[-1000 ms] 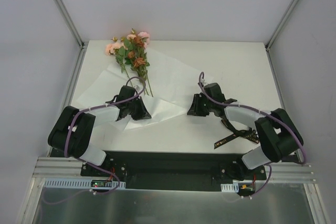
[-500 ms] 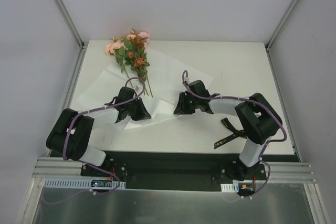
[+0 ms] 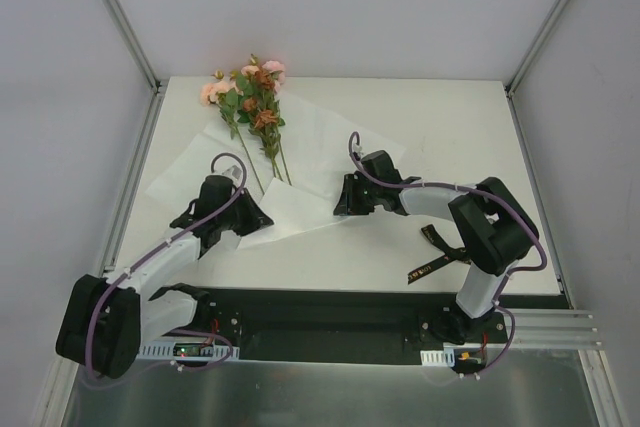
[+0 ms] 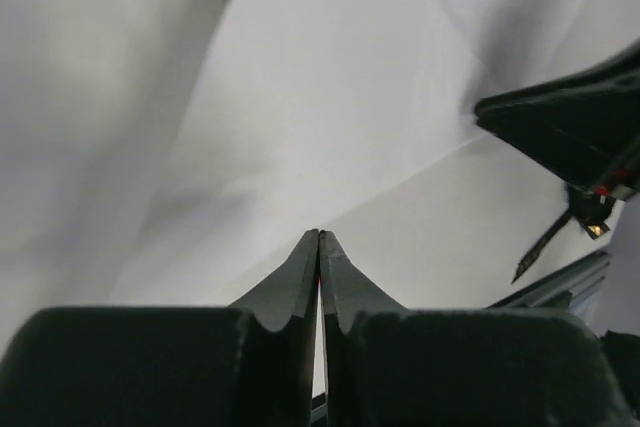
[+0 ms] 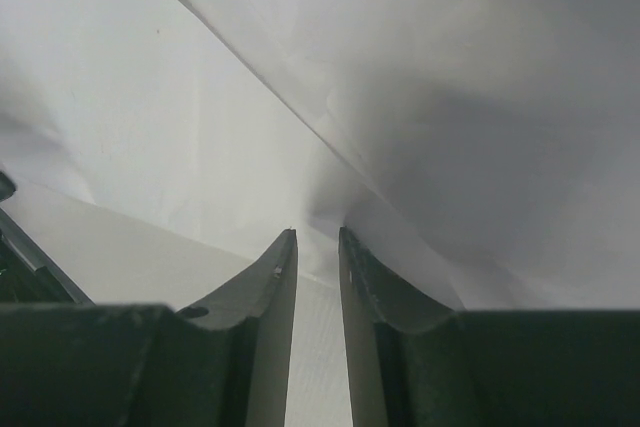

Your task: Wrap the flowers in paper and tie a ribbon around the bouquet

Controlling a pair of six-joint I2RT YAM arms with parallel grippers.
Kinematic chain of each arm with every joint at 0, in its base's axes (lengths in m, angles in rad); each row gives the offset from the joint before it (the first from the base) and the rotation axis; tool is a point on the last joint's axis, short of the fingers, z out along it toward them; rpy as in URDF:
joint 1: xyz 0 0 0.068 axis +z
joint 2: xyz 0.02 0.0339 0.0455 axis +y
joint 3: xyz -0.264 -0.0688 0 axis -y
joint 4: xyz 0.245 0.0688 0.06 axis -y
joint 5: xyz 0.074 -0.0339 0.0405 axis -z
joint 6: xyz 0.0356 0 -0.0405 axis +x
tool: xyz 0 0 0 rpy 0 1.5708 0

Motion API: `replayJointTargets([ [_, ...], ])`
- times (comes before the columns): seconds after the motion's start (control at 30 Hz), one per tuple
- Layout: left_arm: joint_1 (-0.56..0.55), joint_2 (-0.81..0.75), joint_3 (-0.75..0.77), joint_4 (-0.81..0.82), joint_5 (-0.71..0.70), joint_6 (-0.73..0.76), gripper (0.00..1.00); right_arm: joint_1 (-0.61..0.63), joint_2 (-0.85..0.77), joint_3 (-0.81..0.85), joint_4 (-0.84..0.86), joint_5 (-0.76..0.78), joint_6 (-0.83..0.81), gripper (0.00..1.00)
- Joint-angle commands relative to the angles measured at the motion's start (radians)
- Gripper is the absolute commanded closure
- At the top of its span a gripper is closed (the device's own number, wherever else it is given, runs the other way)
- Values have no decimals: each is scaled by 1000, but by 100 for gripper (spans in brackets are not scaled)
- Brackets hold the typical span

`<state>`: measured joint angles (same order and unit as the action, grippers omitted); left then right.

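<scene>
White table [image 3: 450, 137]: we note the left gripper [image 4: 319, 235], jaws together at the paper [image 3: 320, 147] edge, has lifted a little. We see the right gripper [image 5: 316, 234] shifted toward the centre, jaws slightly apart.

A worktop [image 3: 450, 127] carries a wide sheet of paper [image 3: 320, 147] spread across its left and middle. Flowers [image 3: 250, 97] lie at the far left, their heads past the paper's far edge and their stems resting on the sheet. The left jaws sit at the paper's near left edge, and the right jaws at its near edge, right of centre. A ribbon [image 3: 440, 257] lies off the paper at the near right.
</scene>
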<state>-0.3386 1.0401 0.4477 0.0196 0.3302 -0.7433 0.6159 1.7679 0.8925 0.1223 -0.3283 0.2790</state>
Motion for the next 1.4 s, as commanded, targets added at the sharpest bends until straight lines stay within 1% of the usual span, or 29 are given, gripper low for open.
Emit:
replayJointTargets([
  [0.0,42,92,-38,-76,-89,-34,100,16,-4,0,-30,31,-24,73],
  [0.1,62,144,-33,-84,-121,-34,100,16,-4,-4,-18,29,-21,73],
  [0.13,69,147,-38,-96,-132,-62,100,18,-2,-4,-16,29,-20,73],
  [0.2,70,143,-62,-134,-169,-123,100,16,-1,-1,-16,29,-17,73],
  [0.3,72,130,-86,-173,-203,-166,100,16,10,6,-16,23,-11,73],
  [0.33,75,130,-93,-208,-213,-194,100,18,13,9,-15,18,-9,73],
  [0.47,93,133,-93,-254,-237,-218,100,18,11,10,-13,21,-12,73],
  [0.57,113,121,-83,-316,-286,-264,100,16,11,8,-16,25,-17,73],
  [0.73,133,118,-60,-346,-264,-240,100,16,7,22,-53,43,-38,72],
  [0.9,133,115,-72,-354,-218,-264,100,19,1,63,-111,64,-70,70],
  [0.97,133,115,-64,-353,-226,-263,100,45,-27,91,-147,95,-92,68],
  [1.0,133,118,-49,-353,-226,-248,100,62,-34,114,-168,116,-118,68],
  [1.03,133,121,-41,-353,-226,-242,100,100,-41,162,-209,130,-126,66],
  [1.1,133,126,-29,-353,-214,-240,100,133,-35,221,-239,144,-126,64],
  [1.13,133,126,-29,-353,-211,-245,100,171,-25,288,-242,147,-121,58],
  [1.2,133,121,-40,-353,-215,-260,100,208,28,367,-262,143,-124,54],
  [1.23,133,120,-43,-351,-215,-263,100,235,53,453,-257,129,-124,52],
  [1.27,133,114,-46,-349,-217,-266,100,246,115,491,-245,82,-121,51],
  [1.33,133,104,-55,-348,-209,-274,100,263,189,575,-211,31,-92,51],
  [1.37,133,94,-56,-345,-207,-275,100,265,226,665,-204,0,-81,51],
])
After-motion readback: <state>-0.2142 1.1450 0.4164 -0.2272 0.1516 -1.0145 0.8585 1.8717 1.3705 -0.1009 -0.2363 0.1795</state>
